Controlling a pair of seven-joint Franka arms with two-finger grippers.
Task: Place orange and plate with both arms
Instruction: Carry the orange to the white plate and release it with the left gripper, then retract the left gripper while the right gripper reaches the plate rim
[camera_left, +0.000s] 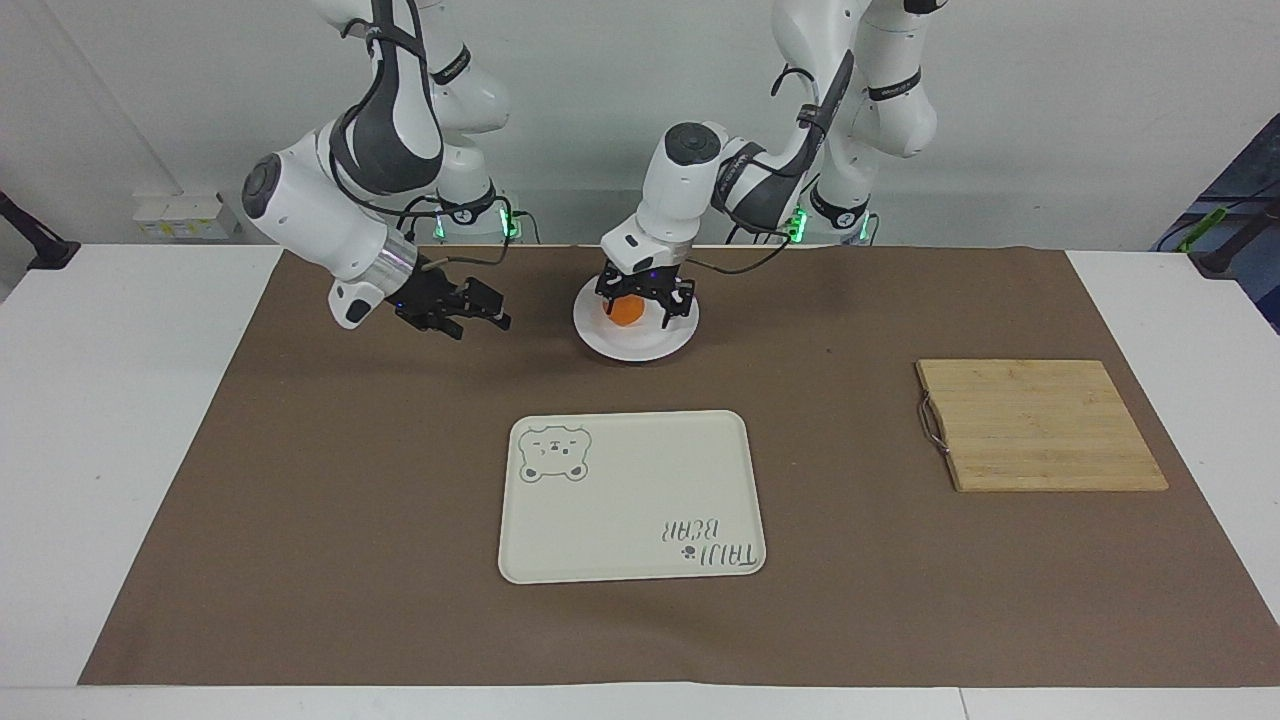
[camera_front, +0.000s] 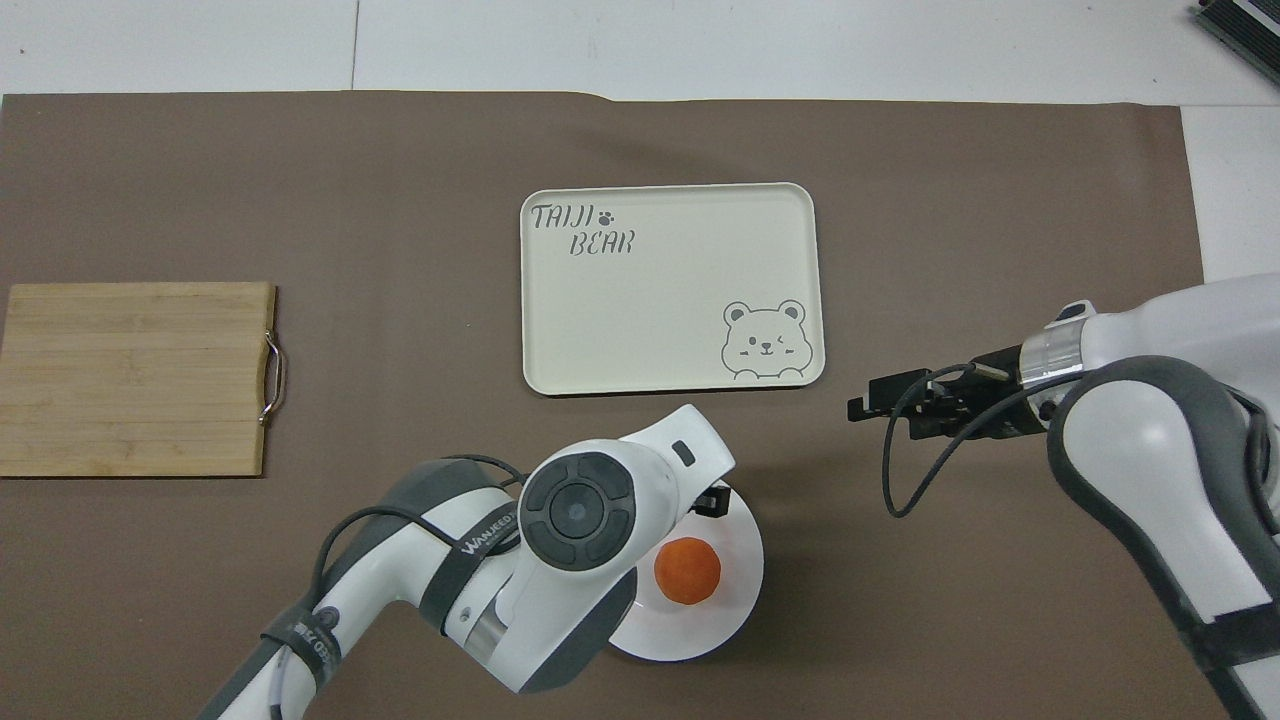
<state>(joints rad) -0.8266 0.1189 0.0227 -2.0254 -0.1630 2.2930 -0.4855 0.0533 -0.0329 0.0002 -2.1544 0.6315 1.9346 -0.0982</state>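
The orange (camera_left: 626, 312) lies on the white plate (camera_left: 640, 345), on the brown mat close to the robots. My left gripper (camera_left: 643, 303) hangs open over the plate's edge nearest the tray, off to the side of the orange and not gripping it. In the overhead view the orange (camera_front: 687, 571) shows free on the plate (camera_front: 742, 590), and the left arm's wrist covers part of the plate. My right gripper (camera_left: 482, 318) is open, high over the mat beside the plate, toward the right arm's end. It also shows in the overhead view (camera_front: 862, 408).
A cream tray with a bear drawing (camera_left: 640, 480) lies mid-table, farther from the robots than the plate, and shows in the overhead view (camera_front: 670, 300). A wooden cutting board (camera_left: 1040, 425) with a metal handle lies toward the left arm's end.
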